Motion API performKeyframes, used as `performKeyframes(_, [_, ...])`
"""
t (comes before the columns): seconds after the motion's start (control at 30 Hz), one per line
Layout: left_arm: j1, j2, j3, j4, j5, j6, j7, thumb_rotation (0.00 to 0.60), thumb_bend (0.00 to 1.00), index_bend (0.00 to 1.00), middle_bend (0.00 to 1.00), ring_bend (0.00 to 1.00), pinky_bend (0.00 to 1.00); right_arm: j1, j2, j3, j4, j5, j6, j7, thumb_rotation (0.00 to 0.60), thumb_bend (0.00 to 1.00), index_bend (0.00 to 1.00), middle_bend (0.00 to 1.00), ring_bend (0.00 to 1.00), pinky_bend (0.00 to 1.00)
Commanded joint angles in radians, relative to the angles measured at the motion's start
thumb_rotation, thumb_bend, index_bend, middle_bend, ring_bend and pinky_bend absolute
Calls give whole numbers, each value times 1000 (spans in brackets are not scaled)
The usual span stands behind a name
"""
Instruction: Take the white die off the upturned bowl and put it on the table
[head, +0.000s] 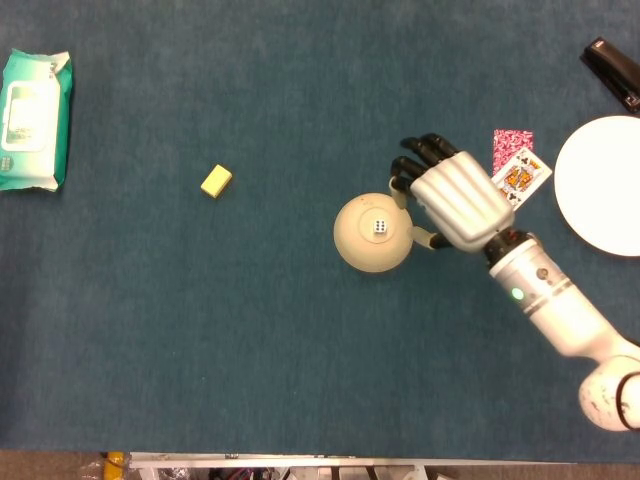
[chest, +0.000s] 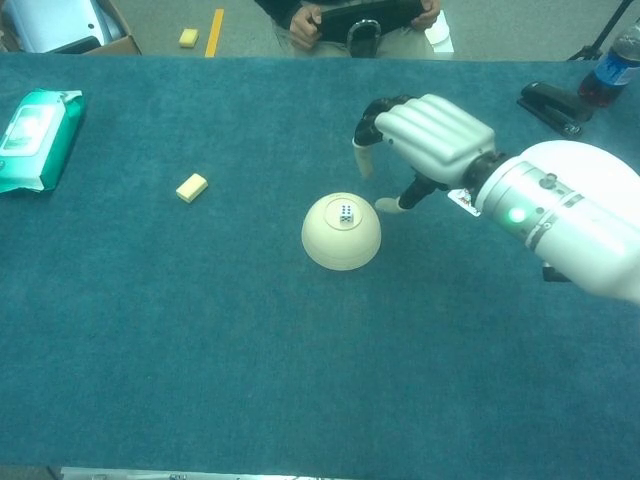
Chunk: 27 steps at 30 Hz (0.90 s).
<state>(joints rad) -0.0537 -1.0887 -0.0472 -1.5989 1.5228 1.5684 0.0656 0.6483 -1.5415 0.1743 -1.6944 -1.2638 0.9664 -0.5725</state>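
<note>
A small white die (head: 380, 227) (chest: 345, 212) sits on top of the cream upturned bowl (head: 366, 249) (chest: 340, 243) near the middle of the blue table. My right hand (head: 447, 197) (chest: 425, 140) hovers just right of the bowl, fingers apart and curved toward the die, holding nothing. Its fingertips (head: 401, 176) are level with the bowl's far right rim, and its thumb (head: 425, 240) lies close to the bowl's right side. My left hand is in neither view.
A yellow block (head: 216, 181) lies left of the bowl, a wet-wipes pack (head: 33, 120) at the far left. Playing cards (head: 520, 170), a white plate (head: 603, 185) and a black stapler (head: 612, 70) are at the right. A bottle (chest: 610, 72) stands at the far right.
</note>
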Motion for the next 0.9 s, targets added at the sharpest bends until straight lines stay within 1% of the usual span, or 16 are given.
performKeyframes(0.03, [0, -1, 0, 2, -1, -2, -3, 600, 473, 298, 316, 219, 128, 17, -25, -3, 19, 21, -6, -11, 600, 165, 527, 347, 155, 175])
performKeyframes(0.23, [2, -4, -1, 14, -4, -2, -13, 600, 472, 298, 314, 219, 128, 43, -68, -14, 61, 46, -16, -29, 600, 166, 527, 347, 155, 176])
performKeyframes(0.47, [5, -7, -3, 30, -11, -3, -28, 600, 472, 297, 311, 219, 127, 73, -106, -20, 94, 91, -19, -80, 600, 166, 527, 347, 155, 175])
performKeyframes(0.9, [9, -9, -4, 44, -16, -2, -40, 600, 472, 297, 305, 219, 128, 120, -140, -23, 126, 154, -28, -126, 600, 173, 527, 347, 145, 162])
